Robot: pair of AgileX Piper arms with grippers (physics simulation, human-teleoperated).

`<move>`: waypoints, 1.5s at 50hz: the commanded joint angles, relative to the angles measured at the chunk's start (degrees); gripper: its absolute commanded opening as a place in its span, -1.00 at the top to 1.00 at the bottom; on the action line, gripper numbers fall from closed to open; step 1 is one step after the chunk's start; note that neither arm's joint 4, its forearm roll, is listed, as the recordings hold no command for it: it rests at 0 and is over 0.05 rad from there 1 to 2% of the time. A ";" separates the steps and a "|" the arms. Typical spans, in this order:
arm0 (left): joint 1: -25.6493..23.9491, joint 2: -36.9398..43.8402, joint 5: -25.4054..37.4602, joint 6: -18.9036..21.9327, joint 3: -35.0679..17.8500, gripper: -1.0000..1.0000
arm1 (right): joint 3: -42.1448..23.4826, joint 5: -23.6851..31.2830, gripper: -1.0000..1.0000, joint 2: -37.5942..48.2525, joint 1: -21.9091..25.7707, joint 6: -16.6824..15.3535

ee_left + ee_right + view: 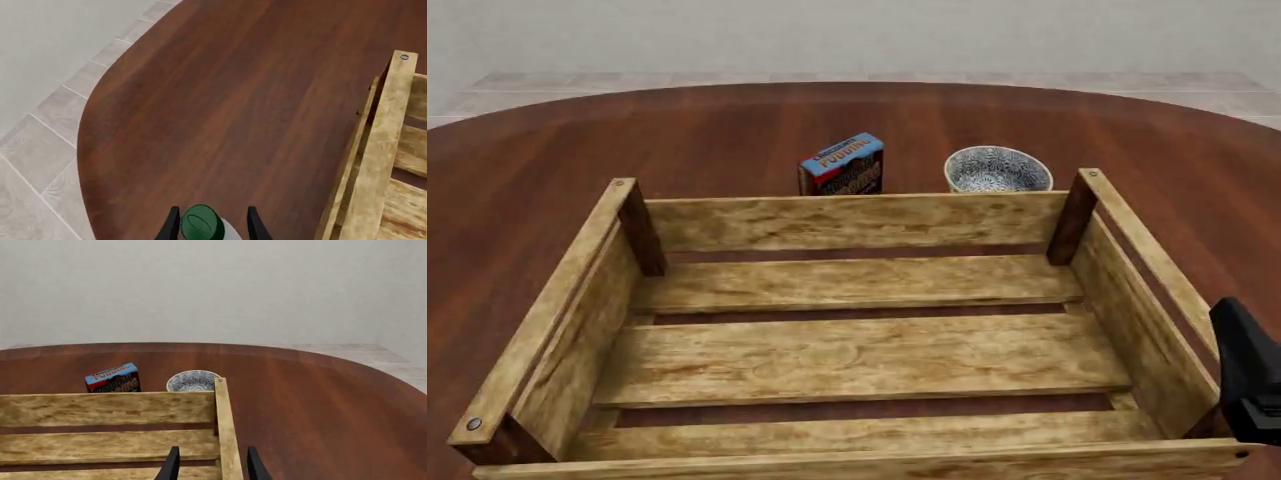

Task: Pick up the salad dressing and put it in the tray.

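Note:
The salad dressing [200, 223] shows only in the left wrist view: a dark green cap and a bit of white shoulder, standing on the table just left of the tray [383, 150]. My left gripper [213, 227] is open, with a black finger on either side of the bottle's top. It does not show in the front view, and neither does the bottle. The tray [847, 220] is a large tan slatted crate with nothing in it. My right gripper [213, 466] is open and straddles the line of the tray's right wall [227, 440].
A blue-and-red pudding box [843, 165] and a small patterned white bowl [997, 168] stand just behind the tray's far wall. Part of the right arm [1248, 370] shows dark at the tray's near right corner. The table's curved edge [83, 150] runs left of the bottle.

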 commanded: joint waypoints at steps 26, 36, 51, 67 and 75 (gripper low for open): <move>7.97 16.57 -19.44 -2.20 9.95 -1.00 | 0.00 0.00 -1.00 0.01 0.00 0.00; 8.83 20.26 -22.81 -3.04 10.97 -1.00 | 0.00 0.00 -1.00 0.00 0.00 0.00; 7.55 14.92 -16.35 -3.58 9.23 1.00 | 0.00 0.00 -1.00 -0.01 0.00 -0.02; 4.72 0.80 -3.65 -2.81 4.29 1.00 | 0.00 0.00 -1.00 0.00 -0.01 0.00; 3.19 -2.69 -1.46 -4.83 2.46 1.00 | 0.00 0.00 -1.00 0.01 0.00 0.01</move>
